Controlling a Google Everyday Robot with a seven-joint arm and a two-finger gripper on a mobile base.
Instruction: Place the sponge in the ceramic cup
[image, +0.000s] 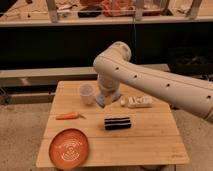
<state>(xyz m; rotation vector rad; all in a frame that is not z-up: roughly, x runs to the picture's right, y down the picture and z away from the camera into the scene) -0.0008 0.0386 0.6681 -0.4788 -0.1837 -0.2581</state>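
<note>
The white ceramic cup (86, 93) stands upright on the back left part of the wooden table (150, 145). The blue-grey sponge (100, 102) hangs just right of the cup, well above the height of its rim. My gripper (107, 98) is shut on the sponge and points down from the large white arm that comes in from the right. The arm's wrist hides most of the gripper. The sponge is beside the cup, not over its opening.
A black ridged block (117, 123) lies in the middle of the table. A flat white oblong object (139, 102) sits right of the gripper. An orange carrot (67, 116) lies at the left, and an orange plate (68, 148) at the front left corner.
</note>
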